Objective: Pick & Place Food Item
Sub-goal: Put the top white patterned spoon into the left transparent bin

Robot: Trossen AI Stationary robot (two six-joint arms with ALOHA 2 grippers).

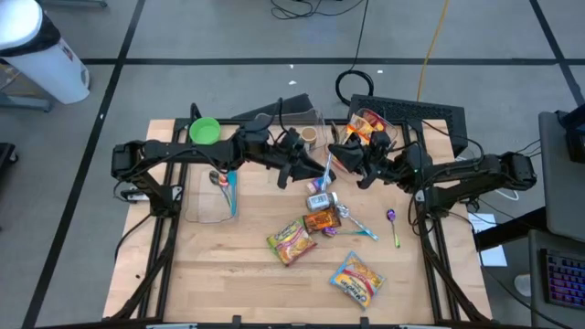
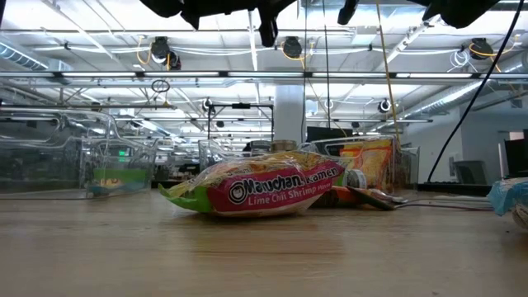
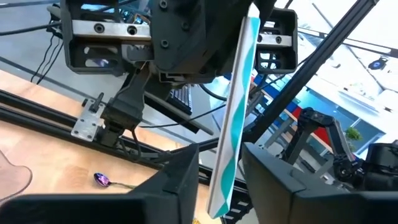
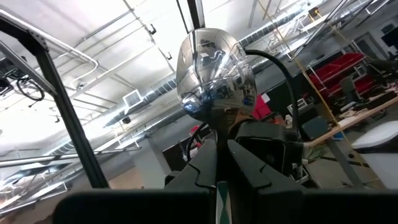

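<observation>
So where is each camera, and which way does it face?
High: overhead, straight down on the table; both arms show.
Low: table-top height, level past the ramen packet; arm parts at the top.
Left wrist: on left arm, past left gripper along the spoon handle.
Right wrist: on right arm, past right gripper, at the spoon's bowl.
Both wrist views share the spoon.

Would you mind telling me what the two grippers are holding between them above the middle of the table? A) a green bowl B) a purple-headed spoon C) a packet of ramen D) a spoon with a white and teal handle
D: the right gripper clamps the neck under the spoon's shiny bowl, and the white and teal handle runs down between the left gripper's fingers.
</observation>
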